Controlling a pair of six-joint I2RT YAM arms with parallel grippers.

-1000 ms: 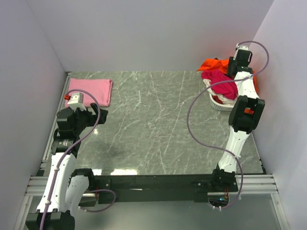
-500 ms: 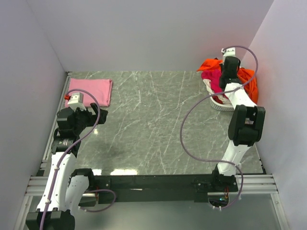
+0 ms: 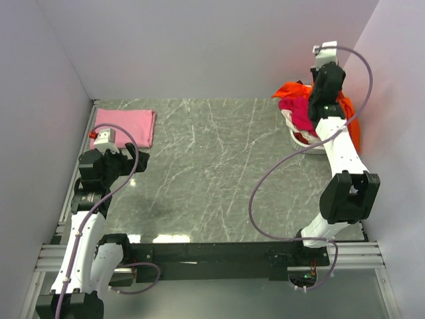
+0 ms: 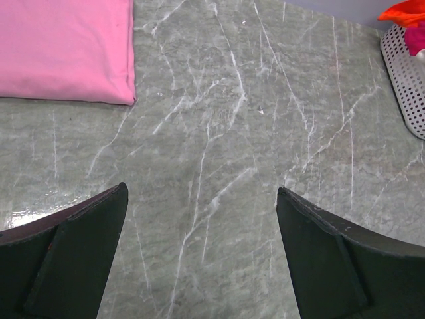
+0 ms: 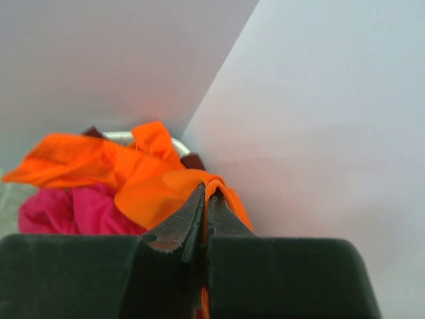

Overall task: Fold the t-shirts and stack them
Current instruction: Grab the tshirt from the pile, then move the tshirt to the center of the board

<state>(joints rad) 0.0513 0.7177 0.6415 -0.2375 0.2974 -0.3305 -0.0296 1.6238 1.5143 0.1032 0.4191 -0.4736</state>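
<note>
A folded light pink t-shirt (image 3: 124, 125) lies flat at the far left of the table; it also shows in the left wrist view (image 4: 63, 50). My right gripper (image 5: 207, 199) is shut on a fold of the bright orange t-shirt (image 5: 143, 179) and holds it lifted above the white basket (image 3: 304, 143) at the far right. The orange t-shirt (image 3: 349, 123) hangs by the right wall. A magenta t-shirt (image 3: 300, 113) lies in the basket, also in the right wrist view (image 5: 70, 209). A dark maroon bit (image 5: 192, 161) peeks behind. My left gripper (image 4: 199, 229) is open and empty above bare table.
The marble tabletop (image 3: 212, 173) is walled by grey panels on the left, back and right. The basket's perforated rim (image 4: 405, 86) shows at the right edge of the left wrist view. The right arm's purple cable (image 3: 265, 166) loops over the table's right half.
My right gripper has risen and swung back toward the right wall, pulling the orange t-shirt up out of the basket. The left arm has not moved.
</note>
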